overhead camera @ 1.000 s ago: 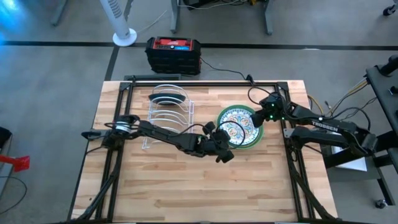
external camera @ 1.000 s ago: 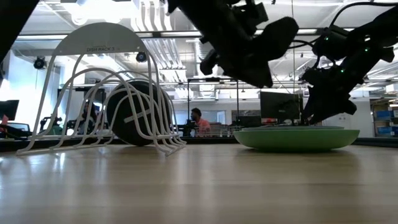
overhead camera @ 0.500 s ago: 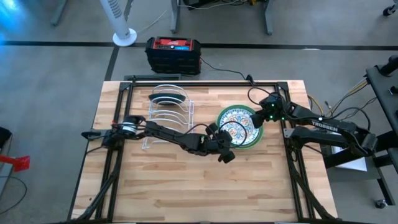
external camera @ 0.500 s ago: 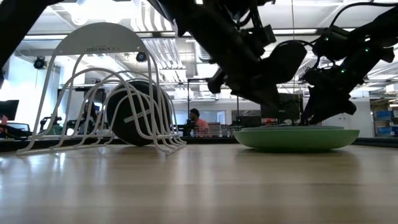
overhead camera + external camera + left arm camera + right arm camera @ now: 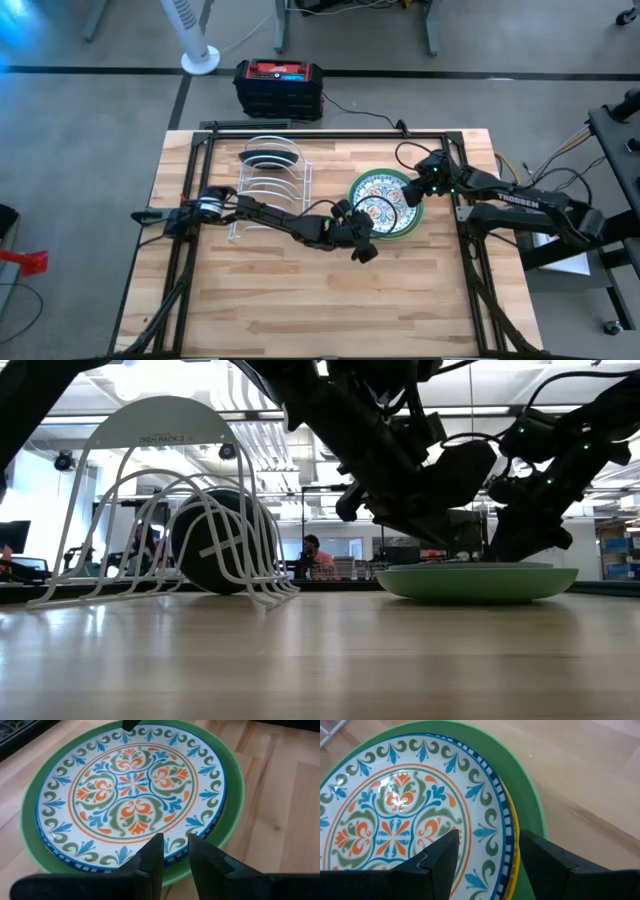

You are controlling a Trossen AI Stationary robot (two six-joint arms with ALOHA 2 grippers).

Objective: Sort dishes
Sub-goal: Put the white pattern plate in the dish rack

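While stacked, patterned plate point(image 5: 132, 790) tops green plate point(image 5: 232, 800).

White wire rack point(image 5: 268, 180) on table point(image 5: 300, 310); black-red box point(image 5: 279, 86) behind.

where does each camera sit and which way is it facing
High: overhead, straight down on the table; both arms show.
Low: table height, level across past the rack into the room; arms enter from above.
Left wrist: behind the left end effector, fingers slightly apart, facing the patterned plate.
Right wrist: behind the open right end effector, over that plate's rim.
Shared: both wrist views show the plate stack.
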